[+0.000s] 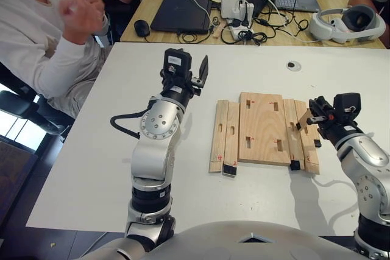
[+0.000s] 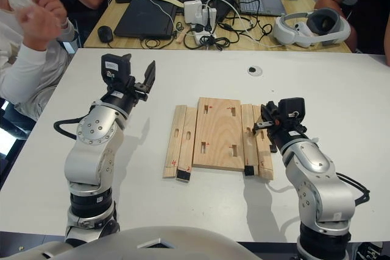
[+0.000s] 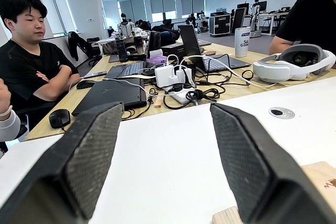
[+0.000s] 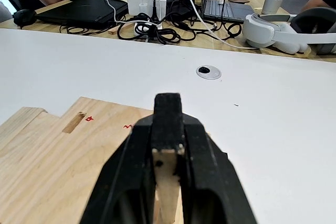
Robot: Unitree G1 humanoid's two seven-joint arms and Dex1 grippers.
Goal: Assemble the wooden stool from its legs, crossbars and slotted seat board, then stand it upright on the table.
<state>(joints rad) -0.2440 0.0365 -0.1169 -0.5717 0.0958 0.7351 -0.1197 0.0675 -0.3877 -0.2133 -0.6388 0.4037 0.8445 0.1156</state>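
Observation:
The slotted seat board (image 1: 264, 128) lies flat in the middle of the white table. Two wooden bars (image 1: 223, 136) lie side by side against its left edge, and two more (image 1: 291, 133) lie along its right edge. My right gripper (image 1: 309, 115) is raised above the right bars and is shut on a thin loose wooden stick. My left gripper (image 1: 198, 75) is raised above the table, left of the bars. It is open, with its dark pads (image 3: 92, 156) wide apart and nothing between them.
A round cable grommet (image 1: 294, 65) sits in the table behind the board. Beyond the far edge stands a desk with laptops, cables and a white headset (image 1: 347, 25). A person's sleeve (image 1: 55, 59) is at the table's far left corner.

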